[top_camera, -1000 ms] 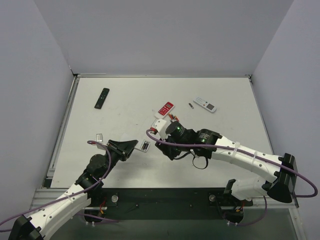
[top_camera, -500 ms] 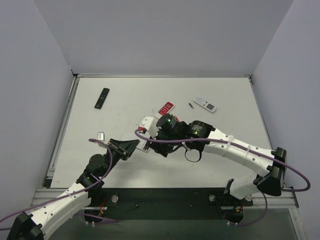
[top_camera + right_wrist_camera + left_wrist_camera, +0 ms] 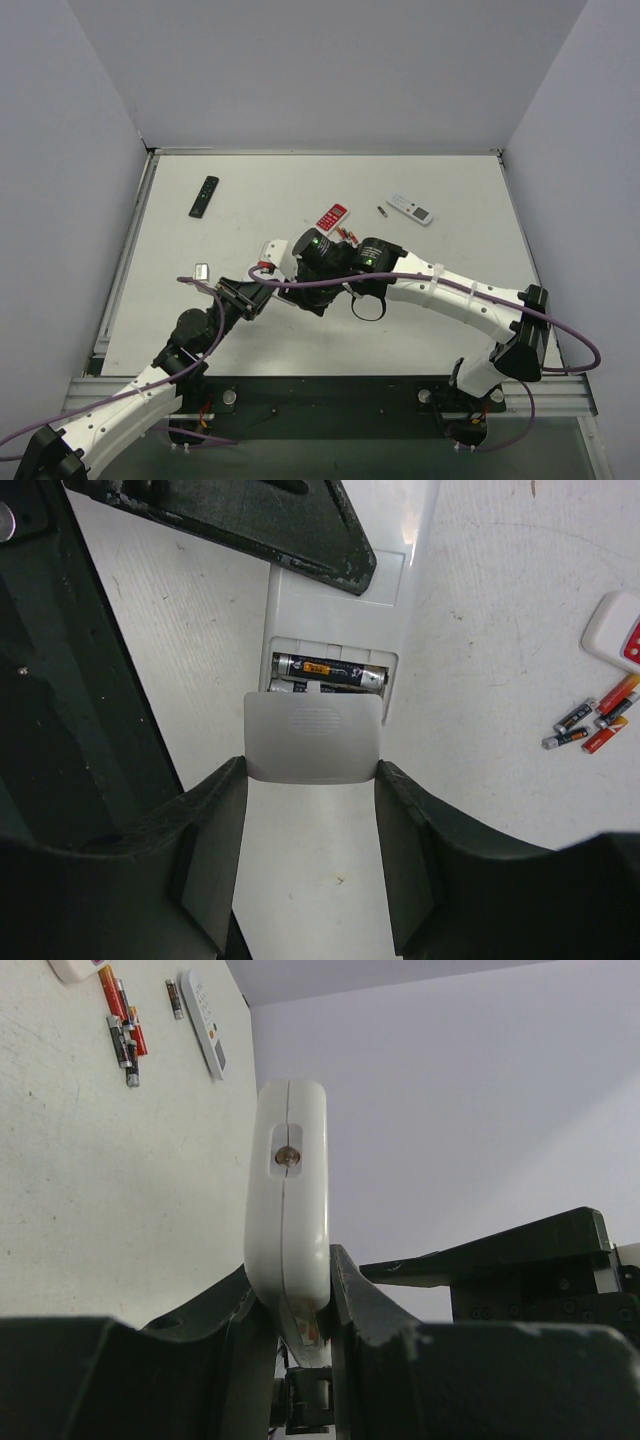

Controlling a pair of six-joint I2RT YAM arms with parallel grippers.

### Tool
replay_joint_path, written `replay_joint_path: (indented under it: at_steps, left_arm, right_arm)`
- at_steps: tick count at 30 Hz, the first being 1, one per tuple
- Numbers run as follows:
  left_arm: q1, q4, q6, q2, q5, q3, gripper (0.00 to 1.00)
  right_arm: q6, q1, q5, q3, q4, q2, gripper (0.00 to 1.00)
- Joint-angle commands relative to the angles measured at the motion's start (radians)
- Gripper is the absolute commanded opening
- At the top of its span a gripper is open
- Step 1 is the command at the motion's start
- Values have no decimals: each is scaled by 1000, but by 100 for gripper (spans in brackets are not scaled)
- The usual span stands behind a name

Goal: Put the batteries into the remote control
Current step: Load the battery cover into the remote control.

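Left tool [image 3: 300, 1300] clamps remote control [image 3: 288, 1180]. Right tool [image 3: 312, 800], part-open, pinches battery cover [image 3: 313, 738] at 6 o'clock of batteries [image 3: 330, 670]. Skewed slide may jam it.

Glimpsed only a sliver of the lower battery [image 3: 300, 687] behind the cover [image 3: 313, 737]. Found the red-and-white remote [image 3: 618, 630] cut off by the edge.
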Motion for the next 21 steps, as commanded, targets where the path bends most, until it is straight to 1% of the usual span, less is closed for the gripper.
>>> replay_joint_path:
  at_steps: [1, 10, 21]
  left_arm:
    - [1, 79, 16, -15, 8, -146, 0]
    - [0, 65, 10, -45, 4, -150, 0]
    - [0, 53, 7, -56, 4, -152, 0]
  right_arm:
    - [-16, 14, 3, 47, -28, 30, 12]
    - [-11, 14, 40, 71, -26, 64, 12]
    - [-1, 14, 72, 78, -11, 66, 12]
